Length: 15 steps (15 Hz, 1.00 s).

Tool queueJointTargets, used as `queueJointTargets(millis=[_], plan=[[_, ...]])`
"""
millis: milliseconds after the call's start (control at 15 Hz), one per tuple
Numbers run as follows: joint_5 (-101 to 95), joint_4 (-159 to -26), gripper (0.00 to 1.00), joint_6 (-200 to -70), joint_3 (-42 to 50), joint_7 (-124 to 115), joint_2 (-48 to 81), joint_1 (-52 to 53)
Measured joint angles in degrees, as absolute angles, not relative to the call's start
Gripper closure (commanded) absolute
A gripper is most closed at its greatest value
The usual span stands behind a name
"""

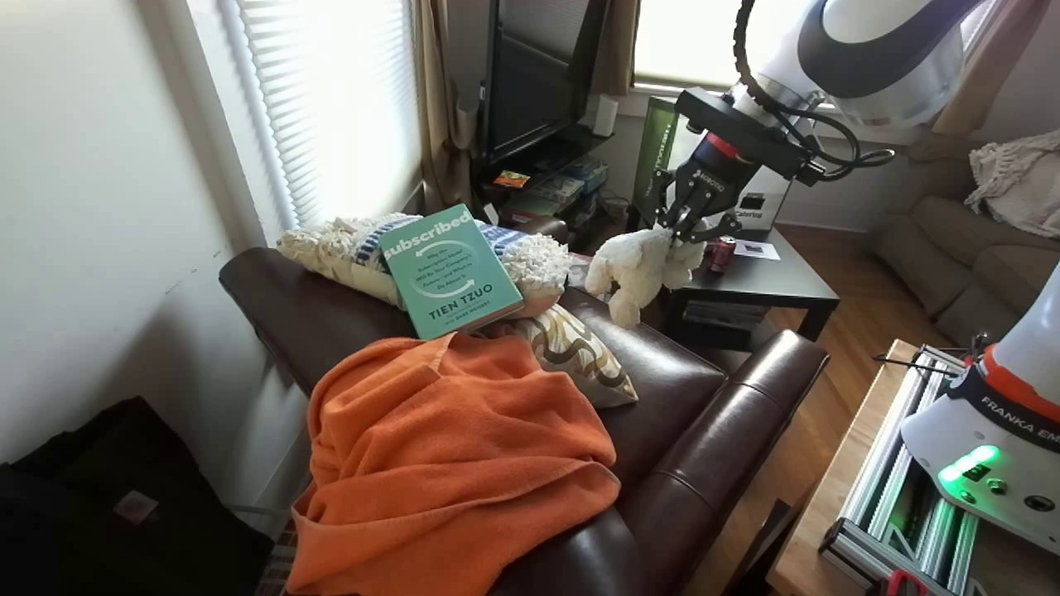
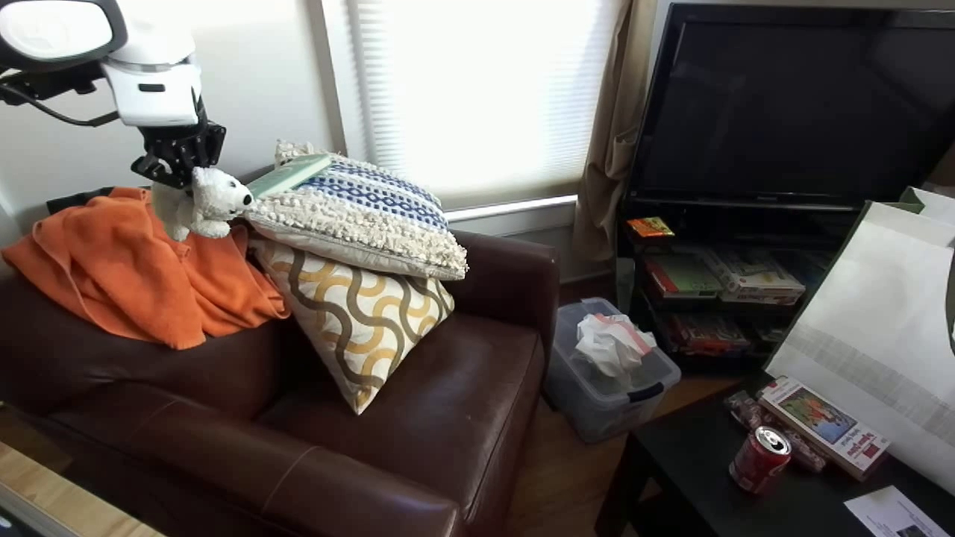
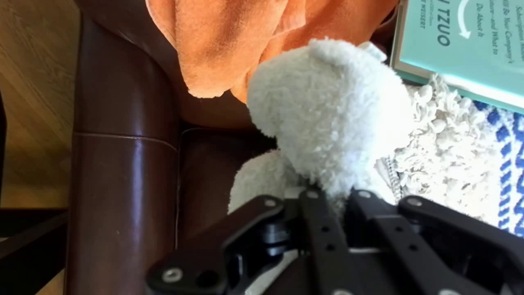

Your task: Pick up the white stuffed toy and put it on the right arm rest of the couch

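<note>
"How does the tool stand?"

"Narrow. The gripper (image 1: 684, 235) has its fingers (image 3: 318, 215) drawn close together, their tips sunk into fur: it holds the white stuffed toy (image 1: 636, 269)."

"Where is the toy against the tool, exactly?"

"Below the gripper in both exterior views, hanging in the air from the fingertips, stubby limbs downward. In the wrist view most of its body bulges out just beyond the fingertips, and a smaller rounded part shows to their left."

"And its face?"

"In an exterior view the snout points away from the gripper, toward the fringed pillow (image 2: 373, 231)."

"Moving outward, what do you see?"

"By the wrist view, the orange blanket (image 3: 229, 45) lies past the toy, out ahead of the gripper. The fringed pillow is to the gripper's right, and the green book (image 3: 466, 49) rests on it, farther out."

"The right arm rest (image 3: 127, 184)?"

"Left of the gripper, well apart from the toy, with the seat of the couch (image 3: 206, 176) between."

"Farther off?"

"In an exterior view, a red can (image 2: 759, 460) stands upright on a black table (image 2: 686, 462), well apart from the gripper."
</note>
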<state>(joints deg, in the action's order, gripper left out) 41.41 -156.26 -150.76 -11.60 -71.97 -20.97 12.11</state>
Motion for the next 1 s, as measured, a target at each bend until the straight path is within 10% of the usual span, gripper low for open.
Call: queueJointTargets(millis=[1000], plan=[[40.94, -157.33, 0.98, -141.44, 1.46, -75.8, -22.92, -3.66]])
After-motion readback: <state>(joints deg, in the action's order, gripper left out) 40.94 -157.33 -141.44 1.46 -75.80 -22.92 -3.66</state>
